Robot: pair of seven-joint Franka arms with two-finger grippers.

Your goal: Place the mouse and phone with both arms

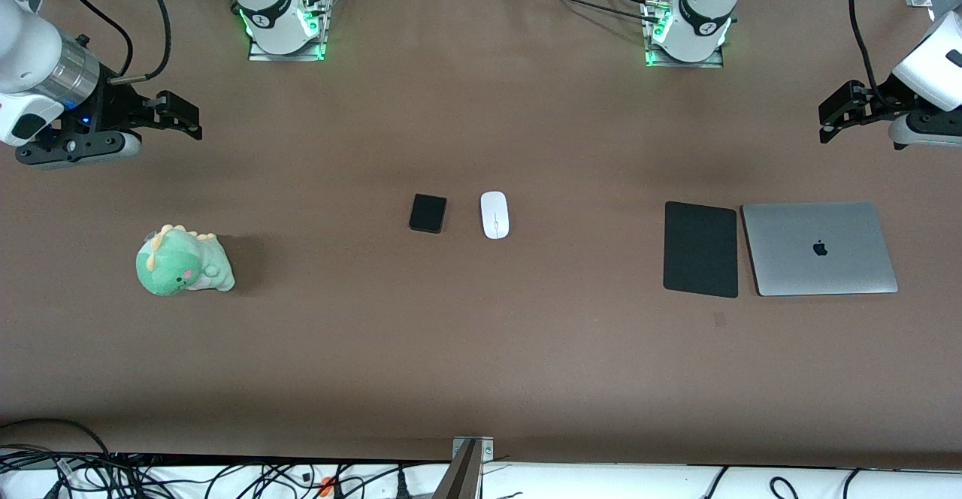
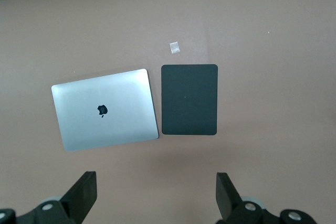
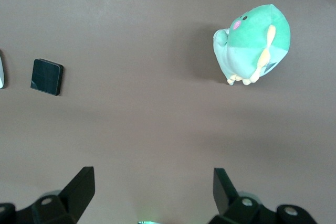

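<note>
The white mouse [image 1: 494, 215] and the black phone [image 1: 428, 213] lie side by side at the middle of the table, the phone toward the right arm's end. My right gripper [image 1: 192, 119] hangs open and empty in the air at the right arm's end. The right wrist view shows its gripper [image 3: 154, 187] open, the phone [image 3: 46, 76] and a sliver of the mouse [image 3: 1, 69]. My left gripper [image 1: 827, 122] hangs open and empty at the left arm's end, over bare table beside the laptop. In its own view the left gripper [image 2: 156, 190] is open.
A black mouse pad [image 1: 700, 249] and a closed silver laptop [image 1: 819, 248] lie together toward the left arm's end; both show in the left wrist view, the pad [image 2: 189, 99] and the laptop [image 2: 105, 109]. A green plush dinosaur [image 1: 183, 262] sits toward the right arm's end.
</note>
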